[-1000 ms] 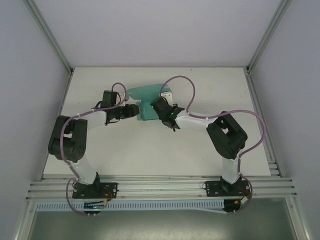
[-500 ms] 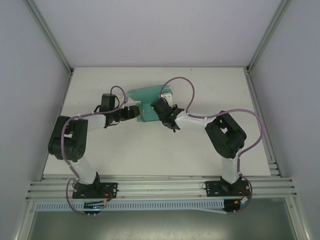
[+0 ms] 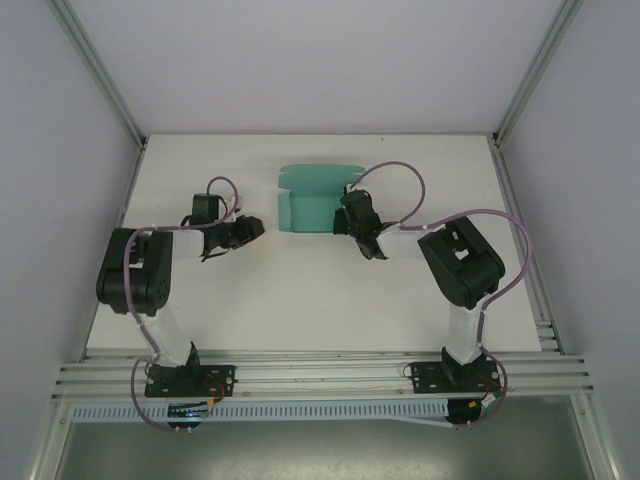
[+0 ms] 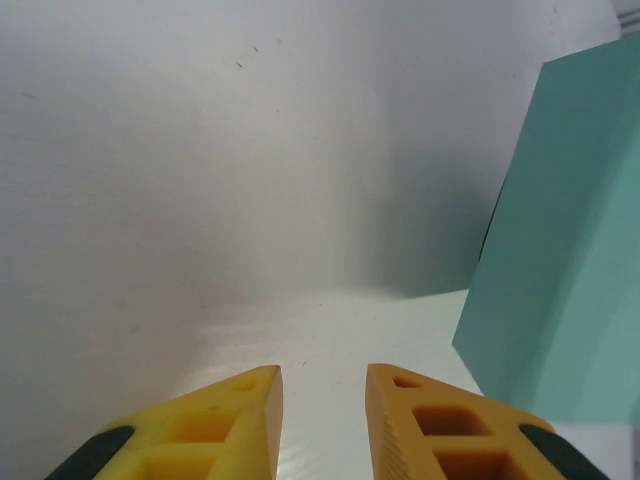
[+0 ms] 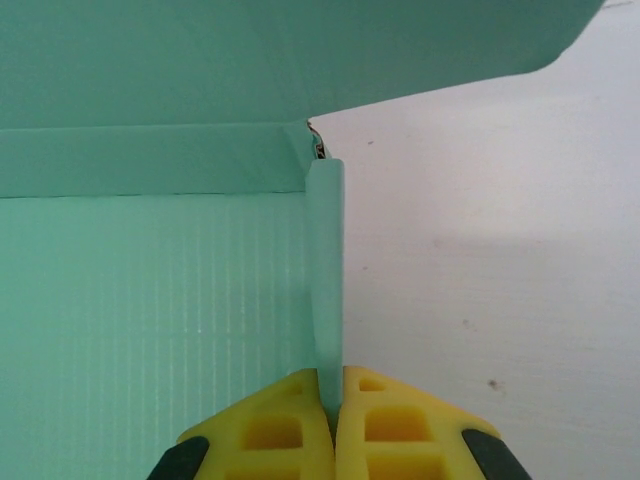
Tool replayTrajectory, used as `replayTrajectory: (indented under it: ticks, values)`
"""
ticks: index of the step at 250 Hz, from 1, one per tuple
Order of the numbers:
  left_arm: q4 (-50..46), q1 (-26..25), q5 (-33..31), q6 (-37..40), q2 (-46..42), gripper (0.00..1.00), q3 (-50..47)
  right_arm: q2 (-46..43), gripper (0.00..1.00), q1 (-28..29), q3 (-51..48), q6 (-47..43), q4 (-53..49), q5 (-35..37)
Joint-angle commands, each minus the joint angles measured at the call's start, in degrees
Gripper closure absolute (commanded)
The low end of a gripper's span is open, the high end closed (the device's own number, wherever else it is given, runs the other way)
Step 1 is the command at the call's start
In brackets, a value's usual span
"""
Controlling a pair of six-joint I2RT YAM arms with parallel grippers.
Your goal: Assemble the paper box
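Right fingers are pressed together on a thin upright side wall of the paper box, with the card's edge pinched between the yellow tips. From above, these right fingers meet the right side of the paper box. It sits toward the far edge of the table, about midway between the left and right edges. The teal box is open on top, and a broad flap stands at its far side. Left fingers stand apart with bare table between them, holding nothing. A teal face of the paper box stands ahead and to their right, not touching them. Seen from above, the left fingers point at the box from its left, near but clear of it.
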Motion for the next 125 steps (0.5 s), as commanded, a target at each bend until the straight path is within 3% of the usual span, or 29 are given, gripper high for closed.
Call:
replayTrajectory:
  ticks: [1, 28, 125]
  values:
    - [7.51, -0.20, 9.38, -2.52, 2.90, 0.73, 2.47, 1.81, 1.00, 0.47, -0.90, 0.13, -1.77, -2.93]
    - [12.45, -0.24, 13.51, -4.47, 4.08, 0.73, 2.86, 1.86, 1.00, 0.54, 0.01, 0.14, -3.33, -2.82]
    - [15.33, -2.22, 17.11, -4.75, 6.66, 0.74, 6.12, 3.04, 1.00, 2.15, 3.81, -1.10, -8.40, -0.73]
